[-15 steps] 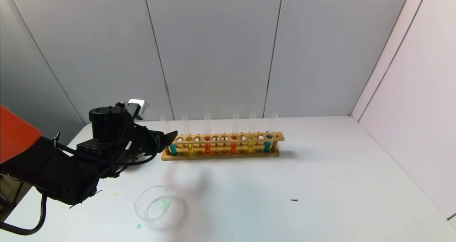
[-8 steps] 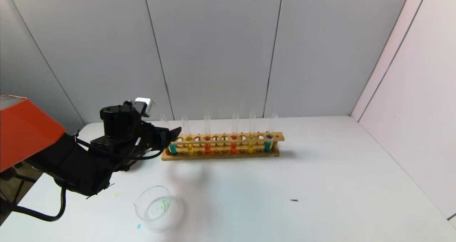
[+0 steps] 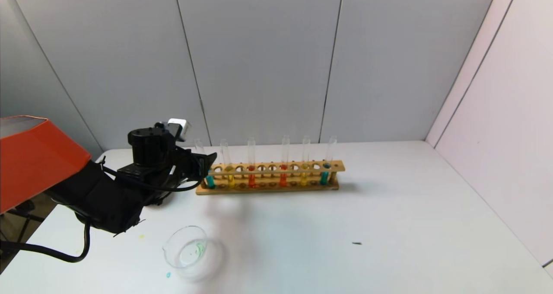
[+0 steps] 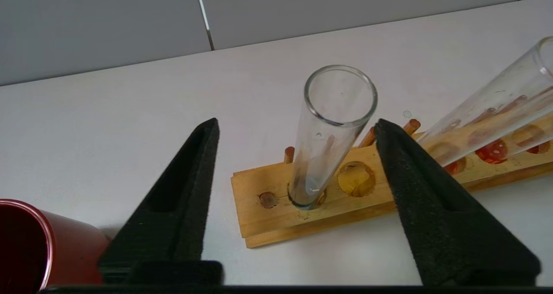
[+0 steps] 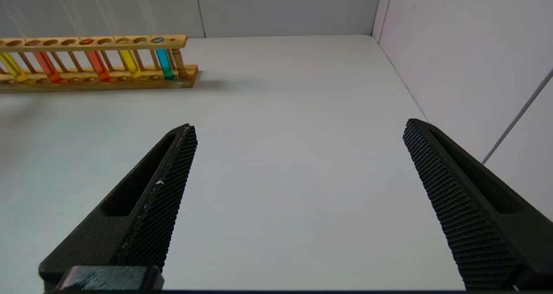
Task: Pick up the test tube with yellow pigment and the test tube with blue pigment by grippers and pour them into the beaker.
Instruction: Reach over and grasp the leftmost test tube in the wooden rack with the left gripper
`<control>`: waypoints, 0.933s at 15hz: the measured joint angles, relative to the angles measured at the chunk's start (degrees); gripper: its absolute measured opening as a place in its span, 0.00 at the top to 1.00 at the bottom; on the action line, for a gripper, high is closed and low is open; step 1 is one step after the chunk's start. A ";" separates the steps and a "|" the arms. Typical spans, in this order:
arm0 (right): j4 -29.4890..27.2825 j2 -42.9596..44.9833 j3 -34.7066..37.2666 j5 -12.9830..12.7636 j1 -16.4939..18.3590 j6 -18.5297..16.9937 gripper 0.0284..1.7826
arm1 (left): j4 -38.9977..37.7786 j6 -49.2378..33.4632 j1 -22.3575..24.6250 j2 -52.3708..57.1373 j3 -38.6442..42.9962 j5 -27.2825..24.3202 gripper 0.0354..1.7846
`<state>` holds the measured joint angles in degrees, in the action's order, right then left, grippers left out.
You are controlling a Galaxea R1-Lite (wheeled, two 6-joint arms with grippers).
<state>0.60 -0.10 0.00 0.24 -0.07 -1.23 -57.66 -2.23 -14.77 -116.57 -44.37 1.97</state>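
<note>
Progress over the last second: the left gripper point(image 4: 298, 127) has slid from short of the rack point(image 3: 276, 186) up to its left end, and its partly closed fingers point(image 4: 190, 173) now straddle the blue tube point(image 4: 328, 134) standing there without touching it. That reads as a grasp about to close, with the yellow tube point(image 3: 230, 179) in the next slot and the beaker point(image 3: 186, 250) on the table point(image 3: 389, 225) nearer the robot, holding only a green trace. Out of the head view, the right gripper point(image 5: 298, 129) hangs spread wide over bare table.
</note>
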 joint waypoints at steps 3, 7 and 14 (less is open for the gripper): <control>0.00 0.00 0.00 0.00 0.02 0.02 0.02 | -0.20 0.00 0.01 -0.13 0.00 0.06 0.66; 0.00 0.00 0.00 0.00 0.00 0.00 0.02 | -0.38 -0.05 0.12 -0.35 0.00 -0.09 0.84; 0.00 0.00 0.00 0.00 0.00 0.02 0.02 | 0.04 0.20 0.37 0.37 0.15 0.30 0.84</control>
<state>0.60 -0.10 0.00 0.24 -0.07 -1.21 -57.62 -2.04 -14.41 -116.20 -44.23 2.28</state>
